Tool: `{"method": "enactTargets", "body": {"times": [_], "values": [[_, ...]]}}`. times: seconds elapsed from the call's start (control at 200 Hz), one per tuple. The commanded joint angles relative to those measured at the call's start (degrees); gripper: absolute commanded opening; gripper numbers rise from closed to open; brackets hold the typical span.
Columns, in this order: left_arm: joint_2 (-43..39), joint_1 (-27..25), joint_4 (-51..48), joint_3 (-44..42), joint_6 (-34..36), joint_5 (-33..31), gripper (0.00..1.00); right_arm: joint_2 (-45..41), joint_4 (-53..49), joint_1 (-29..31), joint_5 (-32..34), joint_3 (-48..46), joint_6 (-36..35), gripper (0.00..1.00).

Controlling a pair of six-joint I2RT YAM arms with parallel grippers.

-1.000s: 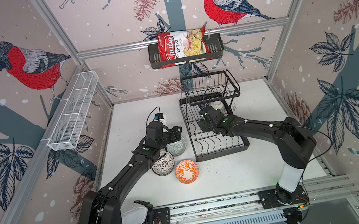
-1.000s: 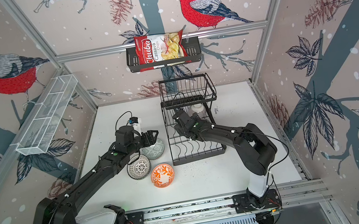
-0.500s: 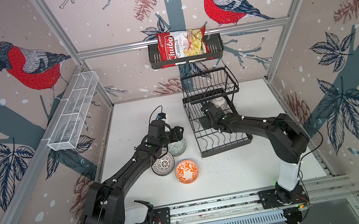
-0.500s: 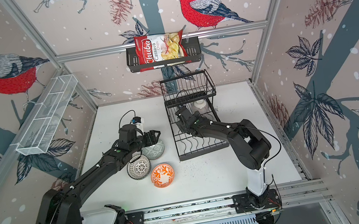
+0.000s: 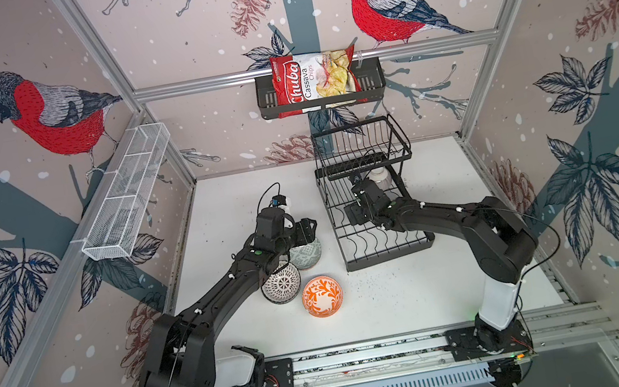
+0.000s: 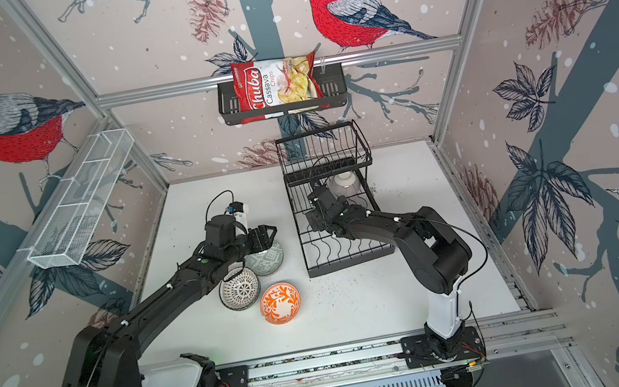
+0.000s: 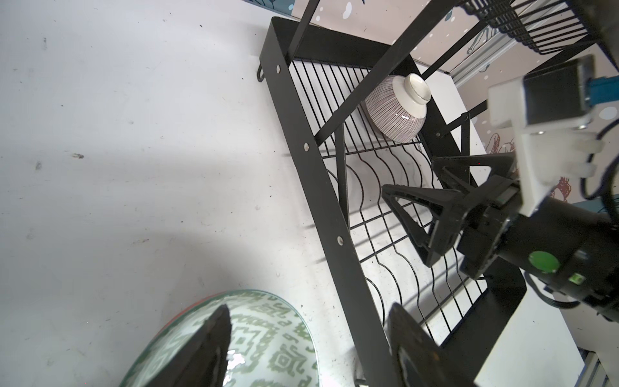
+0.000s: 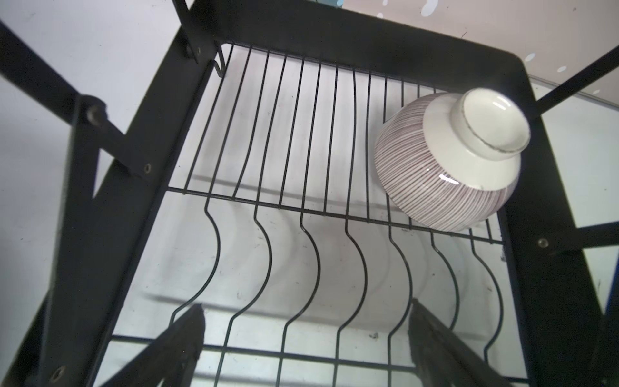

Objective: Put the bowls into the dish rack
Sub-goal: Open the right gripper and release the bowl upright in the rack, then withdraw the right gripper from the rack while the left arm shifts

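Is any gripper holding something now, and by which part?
Nothing is held. The left gripper is open over the green bowl; the right gripper is open above the rack.

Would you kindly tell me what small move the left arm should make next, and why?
Probably lower the open left gripper toward the round grey-green geometric-patterned ceramic bowl. Its open fingers are still above that bowl, not around its rim, and the bowl is outside the black wire dish rack, not yet loaded. The fingers are not low enough yet.
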Motion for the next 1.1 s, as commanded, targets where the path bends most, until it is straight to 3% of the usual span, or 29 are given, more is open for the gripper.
{"method": "enactTargets", "body": {"times": [0.0, 0.515, 1.096], "values": [[0.1, 0.1, 1.1, -0.1, 0.6, 0.3, 0.73, -2.3, 0.3, 0.2, -1.3, -1.0, 1.3, 0.94], [-0.1, 0.0, 0.9, 0.0, 0.7, 0.4, 0.73, -10.9, -4.0, 2.0, -5.0, -5.3, 3.3, 0.94], [1.7, 0.0, 0.9, 1.9, 0.8, 1.5, 0.73, -7.0, -1.8, 0.6, -6.4, -8.1, 3.8, 0.94]]}}
